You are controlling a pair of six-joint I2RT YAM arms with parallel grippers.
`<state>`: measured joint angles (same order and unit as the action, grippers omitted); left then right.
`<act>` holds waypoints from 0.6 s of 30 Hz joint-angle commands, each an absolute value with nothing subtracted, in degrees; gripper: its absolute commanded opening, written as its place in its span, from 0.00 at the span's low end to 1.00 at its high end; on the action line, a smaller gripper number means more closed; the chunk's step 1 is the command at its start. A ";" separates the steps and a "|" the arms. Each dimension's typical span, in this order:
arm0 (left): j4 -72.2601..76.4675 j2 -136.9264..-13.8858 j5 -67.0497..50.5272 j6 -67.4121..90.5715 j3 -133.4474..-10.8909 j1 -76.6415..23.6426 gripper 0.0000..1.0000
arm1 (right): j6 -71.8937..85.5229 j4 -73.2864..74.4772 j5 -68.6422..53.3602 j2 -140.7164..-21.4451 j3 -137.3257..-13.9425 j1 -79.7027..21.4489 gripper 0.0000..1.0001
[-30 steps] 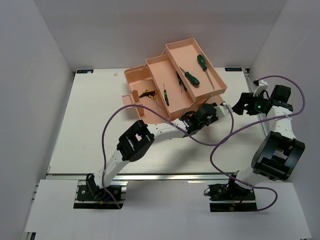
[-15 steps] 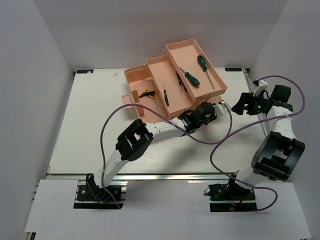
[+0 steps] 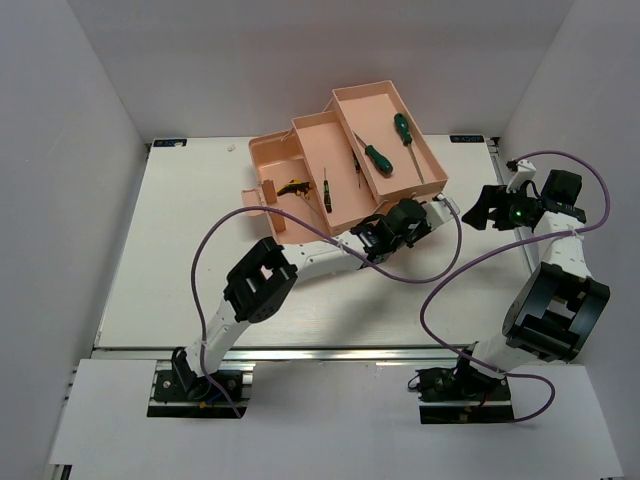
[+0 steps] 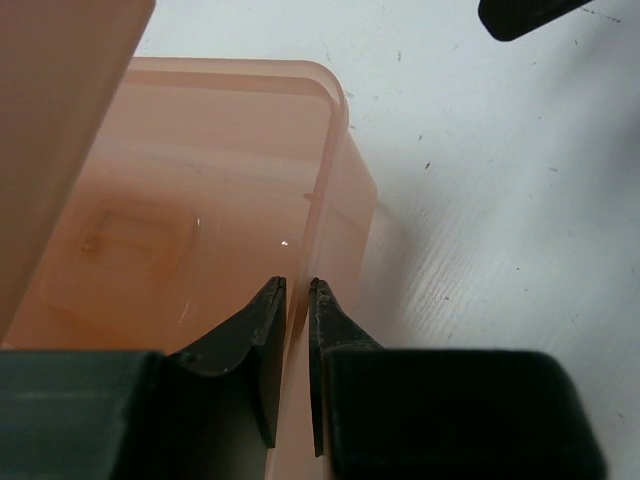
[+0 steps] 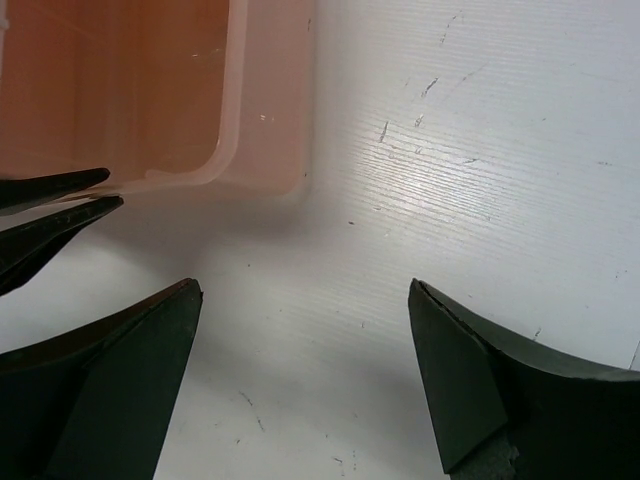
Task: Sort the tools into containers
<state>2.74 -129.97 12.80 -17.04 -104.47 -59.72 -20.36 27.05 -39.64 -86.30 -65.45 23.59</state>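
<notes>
One salmon-pink toolbox [image 3: 262, 150] is sitting at the white desk's [image 3: 180, 250] far edge, carrying at least three green-handled screwdrivers [image 3: 378, 157] and one yellow-orange screwdriver [image 3: 293, 187]. Left hand [image 4: 297, 285] is pinching its wall; right hand [image 5: 305, 285] is gaping empty. Pale walls [image 3: 60, 150] are enclosing everything

Pulled toolbox [image 3: 310, 140] slightly left by its near-right wall with left gripper [image 4: 297, 286]. Swung elbow leftward too. Carried screwdrivers [image 3: 378, 158] left along with the trays.
</notes>
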 commanded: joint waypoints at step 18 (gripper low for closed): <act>18.98 -108.37 18.72 -9.33 -95.98 -59.41 0.00 | -3.52 21.00 -32.78 -106.51 -72.06 13.36 0.72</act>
